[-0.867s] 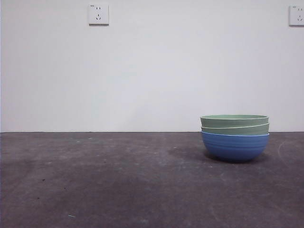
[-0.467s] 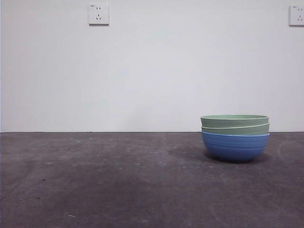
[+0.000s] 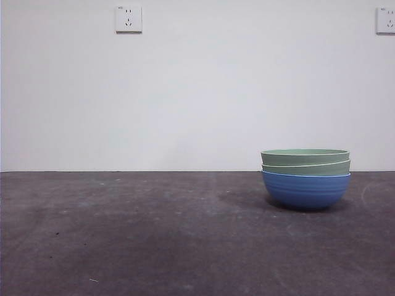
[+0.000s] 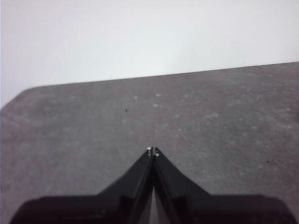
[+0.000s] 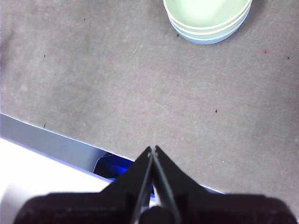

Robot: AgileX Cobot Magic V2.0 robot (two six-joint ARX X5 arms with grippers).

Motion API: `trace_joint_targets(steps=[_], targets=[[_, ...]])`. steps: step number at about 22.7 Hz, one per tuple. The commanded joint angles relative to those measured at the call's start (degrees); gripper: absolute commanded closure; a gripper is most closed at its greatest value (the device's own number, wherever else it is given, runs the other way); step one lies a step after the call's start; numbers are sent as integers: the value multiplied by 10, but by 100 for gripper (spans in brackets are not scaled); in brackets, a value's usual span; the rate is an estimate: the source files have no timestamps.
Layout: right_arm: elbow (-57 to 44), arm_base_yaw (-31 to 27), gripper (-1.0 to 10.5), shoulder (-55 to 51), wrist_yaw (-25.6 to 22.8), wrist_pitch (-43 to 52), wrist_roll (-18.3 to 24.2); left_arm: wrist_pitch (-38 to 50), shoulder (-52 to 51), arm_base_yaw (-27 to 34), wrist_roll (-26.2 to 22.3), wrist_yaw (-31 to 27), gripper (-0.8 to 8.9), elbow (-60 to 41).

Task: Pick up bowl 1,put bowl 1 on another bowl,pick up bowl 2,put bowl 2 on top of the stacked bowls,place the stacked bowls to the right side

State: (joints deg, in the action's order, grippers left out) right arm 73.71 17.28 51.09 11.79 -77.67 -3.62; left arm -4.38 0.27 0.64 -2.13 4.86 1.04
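Since the front view matches the two preceding frames in every detail, nothing has shifted and the task reads as complete. Left claw point(image 4: 153, 151) and right claw point(image 5: 153, 149) are both fully closed and empty, clear of the work. Farther off, the stacked bowls point(image 3: 305, 177) rest on the desk point(image 3: 154, 234) at its right side: blue bowl point(image 3: 305, 191) beneath, two pale green bowls point(image 3: 305, 161) nested on top.

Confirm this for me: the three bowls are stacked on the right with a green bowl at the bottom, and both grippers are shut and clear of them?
Not quite. In the front view the blue bowl sits at the bottom, with the two pale green bowls nested above. The rest holds: the left gripper and right gripper are shut and clear of the stack.
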Motion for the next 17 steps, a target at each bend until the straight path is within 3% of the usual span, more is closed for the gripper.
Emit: trace_joint_targets(steps=[1,3,17], targets=[[-2,0,945,-1,-2,-8,1,-29,-2,2,41,-1,816,-7],[-2,0,945,-1,-2,-8,1,-59,-2,2,66,-1,816,-7],[-2,0,945,-1,-2,-8,1,-61,-2,2,67,-3,816,-7]])
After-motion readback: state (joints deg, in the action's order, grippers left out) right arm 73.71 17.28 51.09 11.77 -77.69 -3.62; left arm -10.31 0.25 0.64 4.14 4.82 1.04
